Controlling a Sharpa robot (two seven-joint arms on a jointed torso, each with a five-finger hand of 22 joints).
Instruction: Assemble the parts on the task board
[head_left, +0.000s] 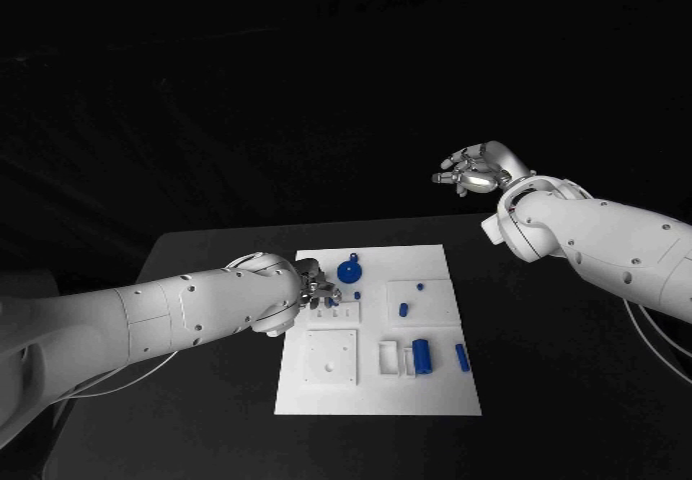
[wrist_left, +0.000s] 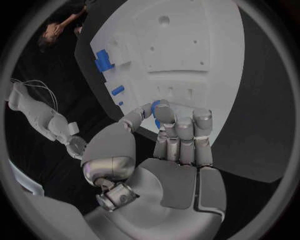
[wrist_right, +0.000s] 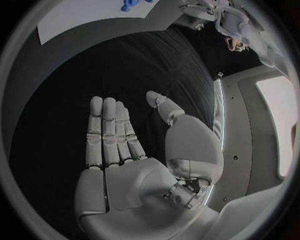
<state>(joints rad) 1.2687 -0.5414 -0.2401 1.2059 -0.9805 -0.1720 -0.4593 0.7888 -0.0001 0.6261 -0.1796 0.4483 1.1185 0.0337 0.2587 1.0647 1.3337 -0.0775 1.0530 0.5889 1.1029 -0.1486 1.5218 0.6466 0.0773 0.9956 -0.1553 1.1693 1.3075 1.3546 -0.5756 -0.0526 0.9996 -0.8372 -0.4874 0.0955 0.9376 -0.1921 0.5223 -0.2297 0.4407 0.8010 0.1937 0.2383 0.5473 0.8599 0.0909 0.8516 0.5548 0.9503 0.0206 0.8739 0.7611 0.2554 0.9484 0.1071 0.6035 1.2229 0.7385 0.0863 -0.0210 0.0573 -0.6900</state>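
The left robot hand (head_left: 307, 288) pinches a small blue part (wrist_left: 157, 108) between curled fingers over the task board (head_left: 433, 390), while the right robot hand (head_left: 473, 170) hangs raised, fingers straight and spread, gripping nothing.

the white task board (head_left: 433, 390) lies flat at the lower centre of the head view. a round blue part (head_left: 351, 271) sits near its top left, two small blue parts (head_left: 405, 307) mid-board, and blue blocks (head_left: 421, 355) on their sides lower right.
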